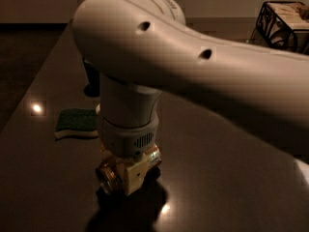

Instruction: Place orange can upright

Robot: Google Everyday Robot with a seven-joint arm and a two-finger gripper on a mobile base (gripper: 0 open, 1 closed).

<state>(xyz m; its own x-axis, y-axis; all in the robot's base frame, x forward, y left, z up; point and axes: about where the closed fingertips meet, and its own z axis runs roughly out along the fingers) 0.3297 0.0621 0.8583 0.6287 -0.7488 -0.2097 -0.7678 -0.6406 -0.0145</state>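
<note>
The orange can (108,179) shows on both sides of the gripper at the bottom of the arm, with a round silver-gold end facing left, so it lies on its side or is tilted, low over the dark table (227,178). My gripper (129,172) is right at the can, pointing down from the white wrist (128,129), and its yellowish body covers only the middle of the can. The big white arm (203,62) crosses the view from the right and hides much of the table behind it.
A dark can (91,81) stands upright at the back left, partly behind the arm. A green sponge (76,122) lies left of the wrist. A black wire basket (282,23) stands at the back right. The table's left edge runs along the dark floor.
</note>
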